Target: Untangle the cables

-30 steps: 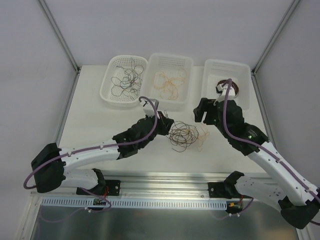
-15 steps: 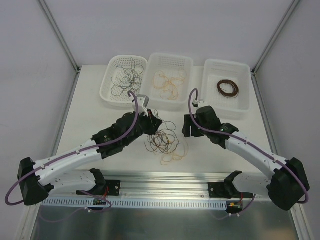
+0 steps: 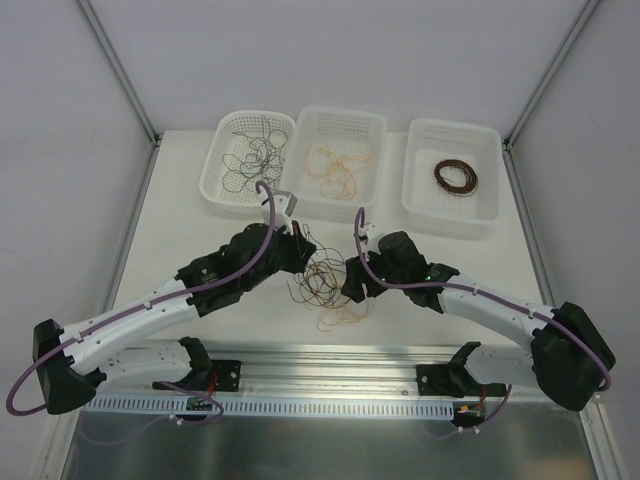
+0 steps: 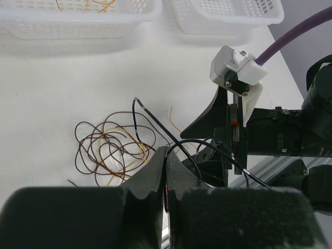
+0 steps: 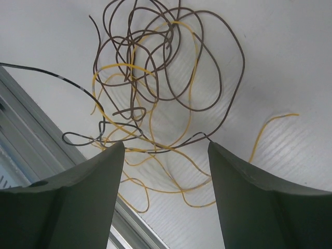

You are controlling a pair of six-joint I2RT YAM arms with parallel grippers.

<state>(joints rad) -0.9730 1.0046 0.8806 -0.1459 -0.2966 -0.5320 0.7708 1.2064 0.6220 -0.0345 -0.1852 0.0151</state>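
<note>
The cables [image 3: 325, 285] lie as a loose tangle of thin brown, orange-yellow and black wires on the white table [image 3: 190, 230], between my two grippers. My left gripper [image 3: 303, 252] sits at the tangle's upper left. In the left wrist view it [image 4: 167, 151] is shut on a thin black wire [image 4: 187, 141], with the brown loops [image 4: 111, 150] lying to its left. My right gripper [image 3: 355, 285] is at the tangle's right edge. In the right wrist view it [image 5: 166, 148] is open and empty just above the wires [image 5: 166, 78], its fingers [image 5: 111, 161] astride yellow and black strands.
Three white baskets stand along the back: the left one [image 3: 212, 185] holds black wires, the middle one [image 3: 378, 150] orange wires, the right one [image 3: 480, 215] a wound dark-brown wire ring [image 3: 456, 176]. A metal rail [image 3: 330, 355] runs along the table's near edge.
My right gripper has moved from over the right basket down and left to the tangle. The tangle has shifted left and nearer with my left gripper.
</note>
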